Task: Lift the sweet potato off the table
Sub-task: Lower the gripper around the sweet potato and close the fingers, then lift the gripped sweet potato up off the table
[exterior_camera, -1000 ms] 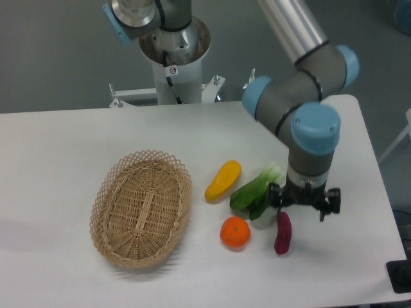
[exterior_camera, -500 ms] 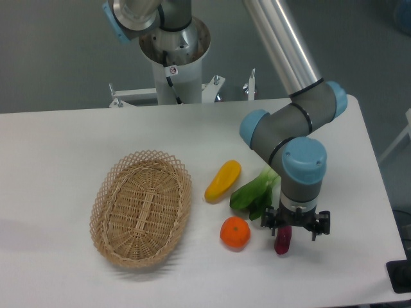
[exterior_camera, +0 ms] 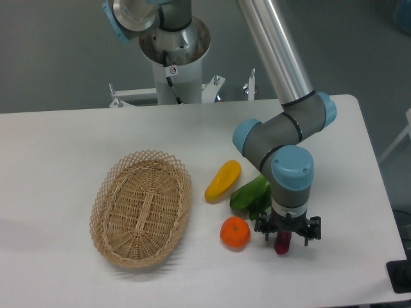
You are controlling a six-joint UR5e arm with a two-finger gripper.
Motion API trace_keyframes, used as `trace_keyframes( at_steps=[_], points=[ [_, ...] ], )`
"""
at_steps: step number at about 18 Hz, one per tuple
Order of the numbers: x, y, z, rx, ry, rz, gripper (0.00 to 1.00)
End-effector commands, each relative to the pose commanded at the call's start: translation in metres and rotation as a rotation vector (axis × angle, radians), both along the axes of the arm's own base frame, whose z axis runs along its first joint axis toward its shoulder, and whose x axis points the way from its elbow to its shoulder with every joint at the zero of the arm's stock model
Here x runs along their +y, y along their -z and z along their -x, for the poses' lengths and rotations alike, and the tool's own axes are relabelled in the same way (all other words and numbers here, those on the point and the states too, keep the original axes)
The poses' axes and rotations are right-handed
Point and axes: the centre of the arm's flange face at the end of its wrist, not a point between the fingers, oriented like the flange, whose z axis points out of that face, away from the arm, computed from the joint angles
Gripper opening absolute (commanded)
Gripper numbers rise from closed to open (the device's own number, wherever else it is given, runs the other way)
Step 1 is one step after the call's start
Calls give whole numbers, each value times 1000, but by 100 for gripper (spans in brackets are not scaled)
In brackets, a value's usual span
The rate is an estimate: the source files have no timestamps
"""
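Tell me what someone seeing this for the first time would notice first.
The grey and blue arm reaching down from the top, its gripper low over the dark sweet potato near the front right of the white table. Next, the big wicker basket at left, with an orange, a yellow squash and leafy greens between them.

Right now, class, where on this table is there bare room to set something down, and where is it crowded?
Bare: the table's left stretch beside the wicker basket, and the far strip behind the basket.

Crowded: right of the basket, where the yellow squash, leafy green, orange and sweet potato cluster under the end effector.
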Motion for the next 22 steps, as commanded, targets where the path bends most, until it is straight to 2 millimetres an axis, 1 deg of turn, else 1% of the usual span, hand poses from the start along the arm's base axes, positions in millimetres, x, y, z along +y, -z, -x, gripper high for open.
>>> trace_keyframes(
  at_steps=[3, 4, 9, 11, 13, 14, 16, 19, 22],
  points=[
    [-1, -1, 1, 6, 34, 7, 33],
    [-1, -2, 1, 9, 42, 8, 28],
    [-1, -5, 1, 14, 61, 10, 24],
    [0, -11, 1, 26, 86, 11, 24],
    [-2, -31, 2, 51, 106, 5, 24],
    [-2, -44, 1, 68, 129, 3, 24],
    [-9, -67, -7, 86, 206, 23, 24],
    [-21, -114, -14, 64, 266, 54, 24],
    [-33, -173, -29, 43, 281, 53, 24]
  ],
)
